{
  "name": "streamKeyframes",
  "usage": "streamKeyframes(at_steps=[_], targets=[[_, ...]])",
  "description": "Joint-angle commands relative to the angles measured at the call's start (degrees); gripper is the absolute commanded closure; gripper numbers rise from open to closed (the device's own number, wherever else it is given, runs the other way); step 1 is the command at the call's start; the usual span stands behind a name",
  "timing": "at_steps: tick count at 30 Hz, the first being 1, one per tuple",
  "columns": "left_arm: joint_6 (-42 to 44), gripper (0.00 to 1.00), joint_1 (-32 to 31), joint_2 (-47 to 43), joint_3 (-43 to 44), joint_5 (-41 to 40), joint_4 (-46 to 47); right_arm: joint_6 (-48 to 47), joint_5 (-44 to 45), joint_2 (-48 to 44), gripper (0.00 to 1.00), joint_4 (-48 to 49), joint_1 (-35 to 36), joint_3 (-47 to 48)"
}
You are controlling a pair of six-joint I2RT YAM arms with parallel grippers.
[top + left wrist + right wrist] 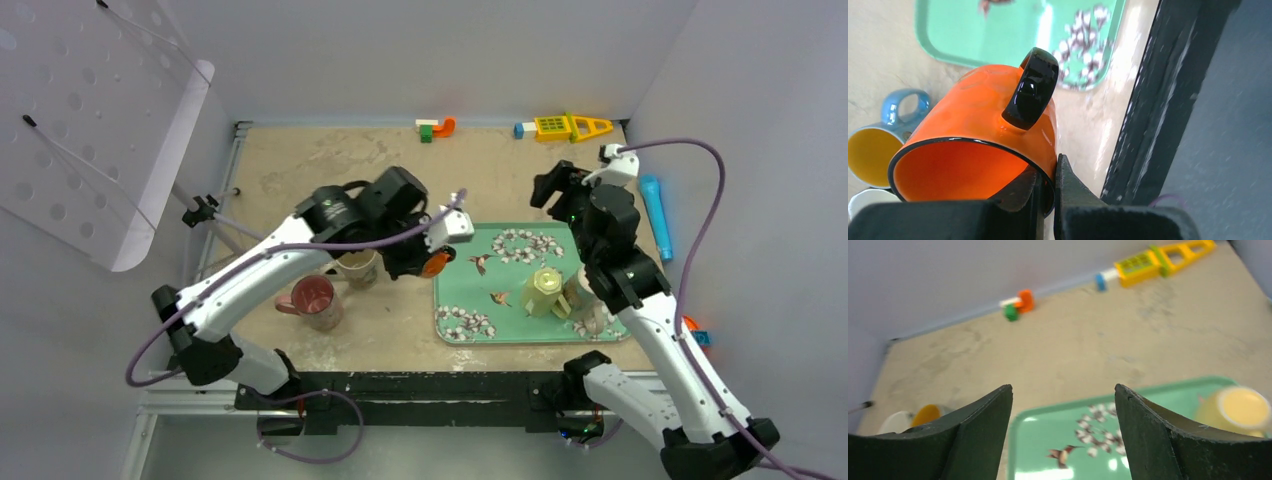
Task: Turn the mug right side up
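Note:
The orange mug (983,115) with a black handle (1030,90) hangs tilted on its side just left of the green tray (1013,35), its opening facing the left wrist camera. My left gripper (1050,170) is shut on its rim, one finger inside and one outside. From above, the mug (436,263) peeks out under the left gripper (415,258) at the tray's (515,275) left edge. My right gripper (1063,395) is open and holds nothing, raised over the tray's far side (553,190).
A yellow mug (545,290) stands on the tray by the right arm. A pink mug (315,300) and a beige mug (358,268) sit left of the tray under the left arm. Toys (570,126) line the back wall, and a blue cylinder (655,215) lies at right.

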Motion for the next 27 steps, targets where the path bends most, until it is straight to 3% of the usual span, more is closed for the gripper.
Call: streamKeyframes(at_steps=[1, 6, 12, 18, 23, 27], targets=[[9.7, 1.0, -5.4, 3.9, -0.4, -11.4, -6.4, 5.9, 3.0, -0.4, 0.21, -4.7, -8.3, -5.0], [14.9, 1.0, -6.3, 7.3, -8.3, -15.8, -5.7, 3.4, 2.8, 2.7, 0.23, -2.7, -11.8, -6.1], [17.0, 1.0, -6.2, 10.2, -15.1, -12.7, -1.6, 0.0, -5.7, 5.1, 0.28, -2.8, -11.9, -5.7], [18.4, 1.0, -5.9, 12.8, -18.4, -12.1, 4.2, -0.9, -9.2, 6.2, 0.12, -8.8, -11.8, -3.8], [19.2, 1.0, -4.6, 14.9, -20.3, -12.8, 9.3, 0.9, -8.3, 5.5, 0.11, -16.4, -11.7, -1.5], [18.6, 1.0, -1.0, 16.7, -18.0, -11.6, 10.1, 0.5, -14.6, 4.3, 0.11, -21.3, -11.7, 0.4]])
